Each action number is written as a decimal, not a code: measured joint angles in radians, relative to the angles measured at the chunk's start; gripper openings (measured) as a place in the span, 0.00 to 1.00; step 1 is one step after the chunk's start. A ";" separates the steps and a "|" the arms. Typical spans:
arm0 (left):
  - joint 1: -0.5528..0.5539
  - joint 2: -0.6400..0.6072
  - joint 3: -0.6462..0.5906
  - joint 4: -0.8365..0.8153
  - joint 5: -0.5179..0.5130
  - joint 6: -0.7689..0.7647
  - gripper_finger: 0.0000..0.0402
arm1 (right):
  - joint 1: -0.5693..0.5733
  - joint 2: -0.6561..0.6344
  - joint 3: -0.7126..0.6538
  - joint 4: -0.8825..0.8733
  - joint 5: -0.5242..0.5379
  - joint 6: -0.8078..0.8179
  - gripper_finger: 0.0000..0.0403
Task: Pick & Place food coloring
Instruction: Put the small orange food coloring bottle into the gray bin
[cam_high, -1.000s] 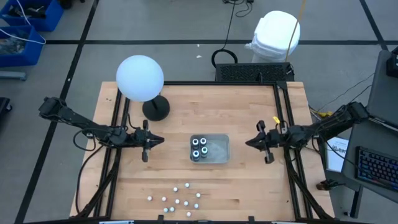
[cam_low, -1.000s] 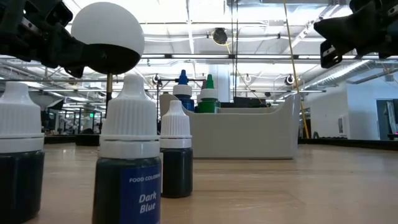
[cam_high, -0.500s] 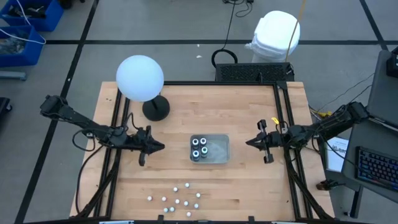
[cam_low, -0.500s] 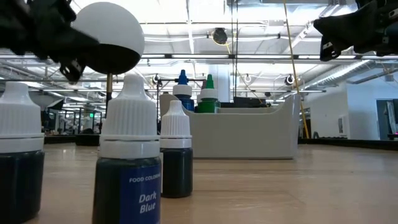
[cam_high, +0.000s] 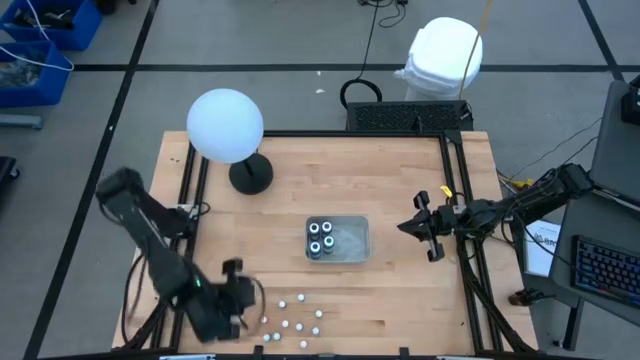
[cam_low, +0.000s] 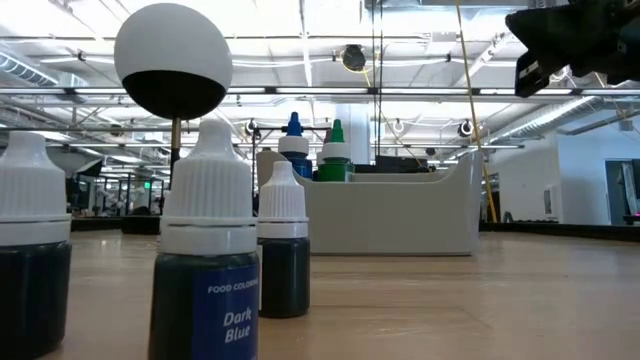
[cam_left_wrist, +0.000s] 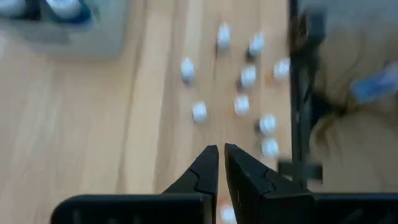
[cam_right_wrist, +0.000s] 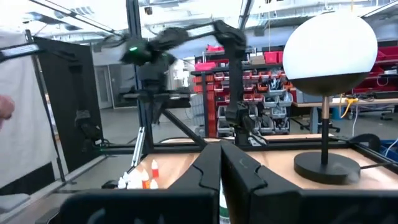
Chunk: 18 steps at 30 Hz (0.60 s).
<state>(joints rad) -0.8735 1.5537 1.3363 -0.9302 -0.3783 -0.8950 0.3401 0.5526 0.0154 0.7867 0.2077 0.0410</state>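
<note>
A globe lamp (cam_high: 226, 125) with a white ball on a dark round base is standing at the far left of the wooden table (cam_high: 400, 300), and in the low view its ball (cam_low: 173, 62) is showing above the bottles in front of the camera. A clear plastic tray (cam_high: 352, 240) is sitting near the middle of the table, and four bigger dark bottles with round tops (cam_high: 320, 238) are standing in its left half; from table height two of them, one blue-tipped and one green-tipped (cam_low: 336, 152), are rising above the tray's rim (cam_low: 400, 210). The smaller whitish bottles of food coloring (cam_high: 291, 317) are standing scattered on the near edge of the table, apart from the tray, and one labelled dark blue (cam_low: 208, 250) is filling the foreground of the low view. Nothing is standing between this scatter and the tray. The left gripper (cam_high: 236, 297) is hanging well above the near left part of the table, just beside the scattered bottles, with its fingers (cam_left_wrist: 205, 171) nearly closed, only a narrow slit between them, and nothing held; the bottles (cam_left_wrist: 248, 76) are lying ahead of the fingertips, not touching them. The right gripper (cam_high: 406, 227) is hovering above the table to the right of the tray, apart from it, with its fingers (cam_right_wrist: 208, 165) pressed together and empty.
</note>
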 joint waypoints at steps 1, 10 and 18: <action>-0.009 0.050 0.064 -0.078 0.010 -0.042 0.09 | 0.000 0.000 0.000 -0.001 0.000 -0.007 0.00; -0.047 0.252 0.210 -0.255 0.071 -0.104 0.09 | 0.000 0.002 0.000 -0.031 0.000 -0.052 0.00; -0.067 0.260 0.124 -0.269 0.112 -0.313 0.11 | 0.000 0.002 0.000 -0.032 0.000 -0.053 0.00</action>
<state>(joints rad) -0.9401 1.8137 1.4606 -1.1989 -0.2660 -1.2084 0.3402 0.5546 0.0151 0.7546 0.2077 -0.0120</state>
